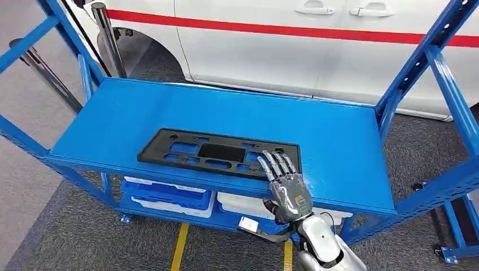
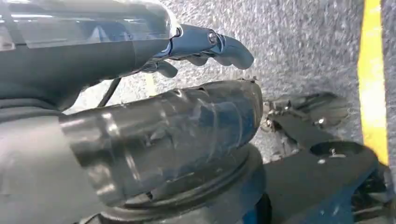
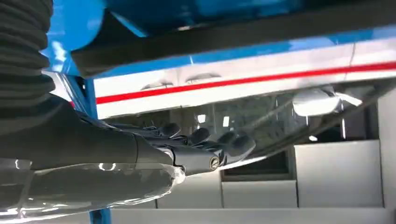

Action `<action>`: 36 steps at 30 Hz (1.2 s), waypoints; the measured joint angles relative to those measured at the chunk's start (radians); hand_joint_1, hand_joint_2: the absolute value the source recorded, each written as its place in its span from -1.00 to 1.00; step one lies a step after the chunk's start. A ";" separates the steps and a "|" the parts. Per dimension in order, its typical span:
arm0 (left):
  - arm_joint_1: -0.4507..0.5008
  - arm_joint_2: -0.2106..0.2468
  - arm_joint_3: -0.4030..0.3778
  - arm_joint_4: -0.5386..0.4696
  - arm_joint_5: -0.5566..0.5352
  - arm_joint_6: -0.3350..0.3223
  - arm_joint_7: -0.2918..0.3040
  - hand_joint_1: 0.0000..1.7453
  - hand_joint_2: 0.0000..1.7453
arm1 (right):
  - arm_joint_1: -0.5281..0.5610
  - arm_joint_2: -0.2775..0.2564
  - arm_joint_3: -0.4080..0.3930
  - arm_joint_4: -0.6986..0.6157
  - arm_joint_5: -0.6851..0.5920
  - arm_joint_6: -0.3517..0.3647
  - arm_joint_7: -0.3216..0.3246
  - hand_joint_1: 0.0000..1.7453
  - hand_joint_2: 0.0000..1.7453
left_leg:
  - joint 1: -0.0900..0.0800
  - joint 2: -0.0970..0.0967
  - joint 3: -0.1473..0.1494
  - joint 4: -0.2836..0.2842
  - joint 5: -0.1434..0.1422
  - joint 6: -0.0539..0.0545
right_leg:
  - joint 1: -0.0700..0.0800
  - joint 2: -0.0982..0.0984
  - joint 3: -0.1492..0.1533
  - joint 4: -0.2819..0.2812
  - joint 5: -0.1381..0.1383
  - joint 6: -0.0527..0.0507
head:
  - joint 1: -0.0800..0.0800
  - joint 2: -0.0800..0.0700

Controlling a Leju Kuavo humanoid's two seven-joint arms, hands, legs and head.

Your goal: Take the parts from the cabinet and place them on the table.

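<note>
Head view shows you the blue shelf, then the black part under your right hand: fingers spread flat, gripping nothing. Pull now and it could slide off the edge.

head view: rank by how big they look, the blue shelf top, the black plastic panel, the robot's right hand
1. blue shelf top
2. black plastic panel
3. right hand, though it may sit nearer the camera than the panel, so it looks somewhat enlarged.

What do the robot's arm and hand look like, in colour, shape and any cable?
The right hand has silver-grey segmented fingers and a dark metallic back with a small green mark. Its arm is glossy silver and rounded, with a dark cable at the wrist.
</note>
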 joint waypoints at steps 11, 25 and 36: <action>0.000 0.010 0.002 0.000 -0.005 -0.001 0.000 -1.00 -1.00 | -0.077 -0.004 0.000 0.105 -0.042 0.076 -0.010 -1.00 1.00 | -0.008 0.001 -0.004 0.002 0.010 0.027 | 0.023 -0.001 0.007 0.002 -0.007 -0.011 | 0.000 0.000; -0.001 0.009 0.008 0.000 -0.011 0.000 0.000 -1.00 -1.00 | -0.105 -0.005 -0.002 0.155 -0.057 0.090 -0.010 -1.00 1.00 | 0.003 0.010 0.015 -0.038 0.033 0.042 | 0.016 0.002 -0.017 0.057 -0.052 0.020 | 0.004 0.000; -0.003 0.006 0.019 0.000 -0.022 -0.016 0.010 -1.00 -1.00 | -0.141 0.011 -0.002 0.226 -0.093 0.118 -0.044 0.56 1.00 | 0.011 0.001 -0.070 0.104 -0.042 -0.016 | -0.012 -0.012 0.009 0.000 -0.003 -0.004 | -0.001 0.000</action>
